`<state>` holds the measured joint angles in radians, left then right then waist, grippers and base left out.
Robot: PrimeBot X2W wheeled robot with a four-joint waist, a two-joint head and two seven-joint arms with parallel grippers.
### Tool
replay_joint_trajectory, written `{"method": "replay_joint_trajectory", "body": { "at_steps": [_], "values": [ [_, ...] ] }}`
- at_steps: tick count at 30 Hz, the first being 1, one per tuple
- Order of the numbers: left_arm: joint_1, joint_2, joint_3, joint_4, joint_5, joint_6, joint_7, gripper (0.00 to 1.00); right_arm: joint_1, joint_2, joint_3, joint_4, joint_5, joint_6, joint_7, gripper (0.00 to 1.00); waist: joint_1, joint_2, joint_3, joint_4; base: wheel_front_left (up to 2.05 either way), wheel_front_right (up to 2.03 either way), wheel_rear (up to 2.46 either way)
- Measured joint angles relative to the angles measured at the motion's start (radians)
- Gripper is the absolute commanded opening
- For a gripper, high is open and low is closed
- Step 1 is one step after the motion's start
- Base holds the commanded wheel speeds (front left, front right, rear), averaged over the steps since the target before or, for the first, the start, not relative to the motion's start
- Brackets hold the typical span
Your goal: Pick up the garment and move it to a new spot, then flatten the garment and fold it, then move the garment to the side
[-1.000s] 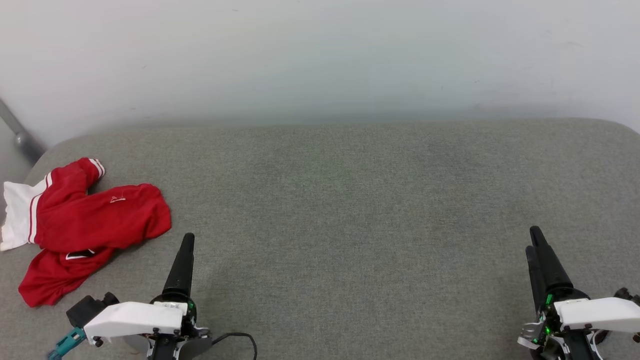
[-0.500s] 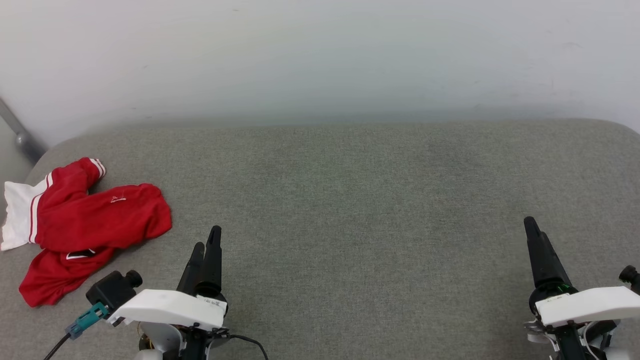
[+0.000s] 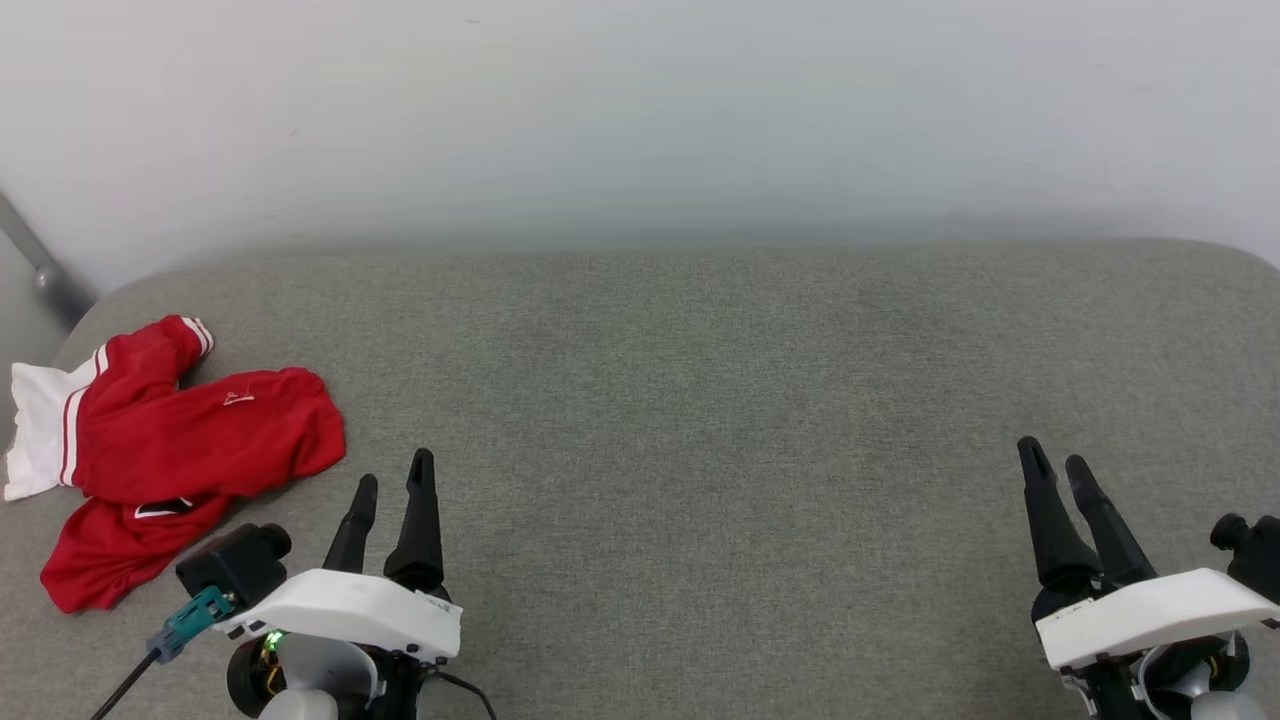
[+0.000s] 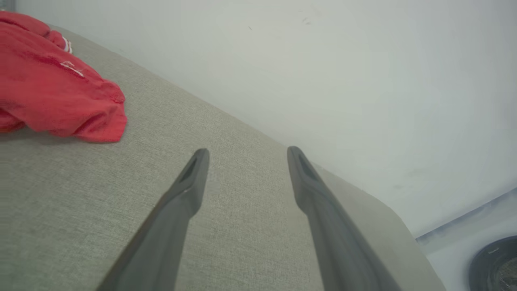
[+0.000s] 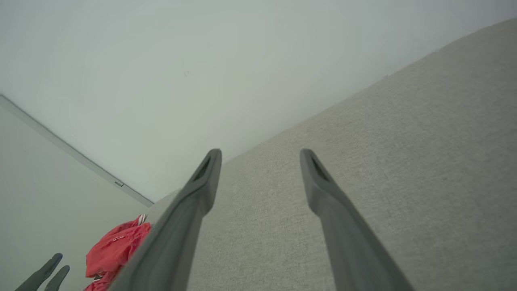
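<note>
Lying crumpled, one garment [image 3: 190, 440]; two grippers spread: left gripper [image 3: 395, 470], right gripper [image 3: 1051, 454].

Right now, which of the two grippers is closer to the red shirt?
The left gripper. The red shirt lies crumpled just to its left, at the left end of the grey surface, while the right gripper sits at the opposite end.

I see the garment [image 3: 190, 440] at nine o'clock: red, with a white red-striped sleeve and small white logo. Grey woven cushion [image 3: 700, 400], pale wall [image 3: 640, 100], black-fingered left gripper [image 3: 395, 468] and right gripper [image 3: 1051, 454].
</note>
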<state>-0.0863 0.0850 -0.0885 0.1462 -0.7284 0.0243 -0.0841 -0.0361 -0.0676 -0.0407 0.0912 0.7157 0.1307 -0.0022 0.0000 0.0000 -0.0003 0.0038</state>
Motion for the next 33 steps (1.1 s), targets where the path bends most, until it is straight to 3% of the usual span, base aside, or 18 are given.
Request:
{"method": "replay_joint_trajectory", "body": {
  "at_steps": [13,33],
  "values": [
    [-0.010,0.046,-0.080,0.001,0.185,0.050,-0.040,1.00,0.022,-0.002,-0.014,-0.045,-0.205,0.000,0.038,1.00,0.0000,0.0000,-0.005,0.003,0.00,0.00,0.00],
    [-0.023,0.072,-0.148,0.048,0.342,0.086,-0.090,1.00,0.053,0.007,-0.013,-0.085,-0.416,0.000,0.064,1.00,0.0000,0.0000,-0.014,-0.002,0.00,0.00,0.00]
  ]
}}
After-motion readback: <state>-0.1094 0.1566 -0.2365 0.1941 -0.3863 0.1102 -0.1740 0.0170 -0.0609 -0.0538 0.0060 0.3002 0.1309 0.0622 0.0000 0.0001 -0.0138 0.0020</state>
